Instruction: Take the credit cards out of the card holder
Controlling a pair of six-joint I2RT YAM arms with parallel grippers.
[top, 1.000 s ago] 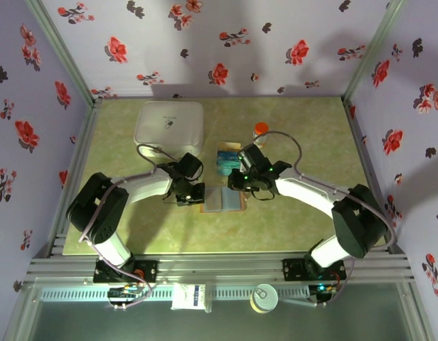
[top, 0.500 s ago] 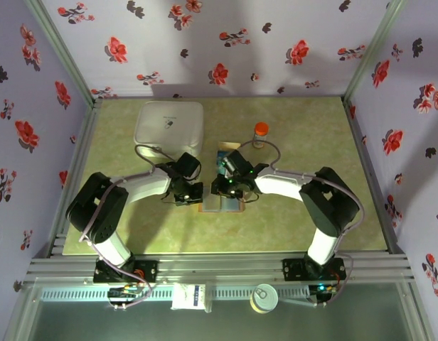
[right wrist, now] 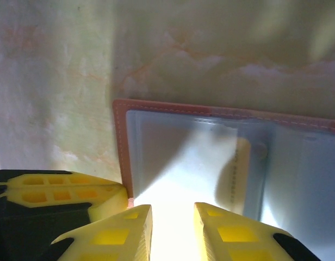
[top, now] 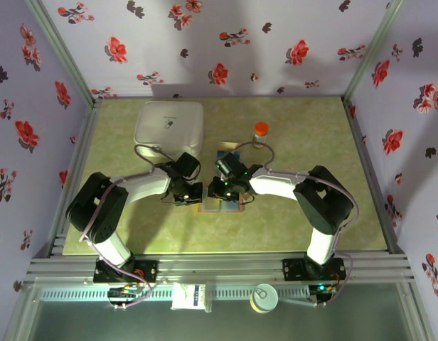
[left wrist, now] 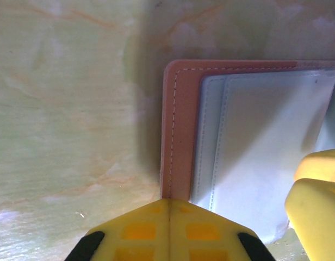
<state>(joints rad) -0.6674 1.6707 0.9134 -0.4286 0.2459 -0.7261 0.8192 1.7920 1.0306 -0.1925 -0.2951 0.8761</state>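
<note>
Card holder (left wrist: pixel 181 125) open on the tabletop (top: pixel 311 142)
Left pincer (left wrist: pixel 168 204) pressed together on its edge; right pincer (right wrist: pixel 173 215) slightly spread over a glare-washed pocket (right wrist: pixel 178 157).

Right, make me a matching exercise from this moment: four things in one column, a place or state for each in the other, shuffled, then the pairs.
Column one
1. card holder
2. white box
3. left gripper
4. right gripper

Column two
a. jaws parted by a narrow gap
b. lying open, pale pockets facing up
c. standing far back on the left
d. jaws shut together

Pairs: 1-b, 2-c, 3-d, 4-a
</note>
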